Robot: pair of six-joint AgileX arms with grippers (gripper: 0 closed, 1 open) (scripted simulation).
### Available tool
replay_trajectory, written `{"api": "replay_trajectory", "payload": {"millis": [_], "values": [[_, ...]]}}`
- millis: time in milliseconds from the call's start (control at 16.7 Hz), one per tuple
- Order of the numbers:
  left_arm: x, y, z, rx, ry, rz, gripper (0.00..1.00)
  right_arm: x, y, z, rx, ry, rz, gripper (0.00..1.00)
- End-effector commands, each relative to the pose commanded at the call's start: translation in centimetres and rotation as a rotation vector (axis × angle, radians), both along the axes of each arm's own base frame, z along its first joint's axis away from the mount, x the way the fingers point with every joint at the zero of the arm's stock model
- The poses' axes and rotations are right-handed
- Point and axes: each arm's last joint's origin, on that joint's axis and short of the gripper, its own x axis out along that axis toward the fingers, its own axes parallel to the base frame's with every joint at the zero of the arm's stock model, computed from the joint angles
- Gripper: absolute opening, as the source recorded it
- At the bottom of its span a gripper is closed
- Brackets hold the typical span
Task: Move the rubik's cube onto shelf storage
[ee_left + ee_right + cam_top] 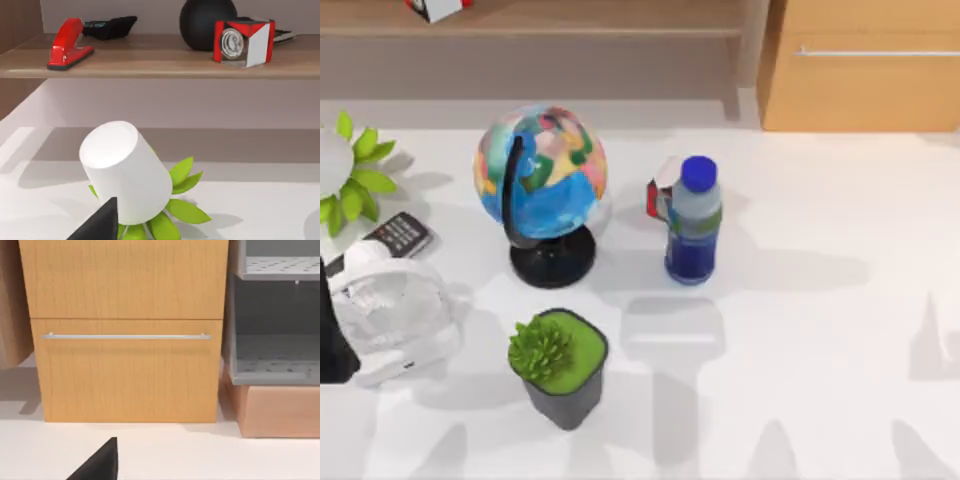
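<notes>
Top view, nearest first: a potted plant, then the globe and bottle on the bench. Just behind the bottle sits the rubik's cube, mostly hidden, so I cannot tell its facing. Farthest, the shelf storage runs left-right. Whether the left gripper or right gripper is open or closed, I cannot tell.

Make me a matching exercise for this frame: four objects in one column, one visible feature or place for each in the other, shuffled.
Column one:
1. globe
2. bottle
3. red stapler
4. drawer cabinet

Column two:
A. silver handle across its front
B. blue cap
C. lying on the shelf board
D. black round base

Pairs: 1-D, 2-B, 3-C, 4-A
</notes>
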Motion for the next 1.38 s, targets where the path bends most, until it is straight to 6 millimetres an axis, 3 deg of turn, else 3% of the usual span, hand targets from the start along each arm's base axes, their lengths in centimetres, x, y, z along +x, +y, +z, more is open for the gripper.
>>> {"api": "replay_trajectory", "payload": {"millis": [300,540,720,1080,1380], "values": [[0.0,0.0,0.0,0.000,0.000,0.000,1.00,0.2,0.0,0.8,-0.044,-0.006,-0.001,1.00],[0.0,0.0,0.0,0.000,0.000,0.000,1.00,1.2,0.3,3.1,-0.192,-0.006,0.011,1.00],[0.0,0.0,0.0,0.000,0.000,0.000,1.00,3.2,0.8,5.2,-0.349,0.003,0.035,1.00],[0.0,0.0,0.0,0.000,0.000,0.000,1.00,10.8,2.8,7.6,-0.735,0.012,0.095,1.00],[0.0,0.0,0.0,0.000,0.000,0.000,1.00,19.2,5.1,5.6,-1.068,-0.007,0.106,1.00]]}}
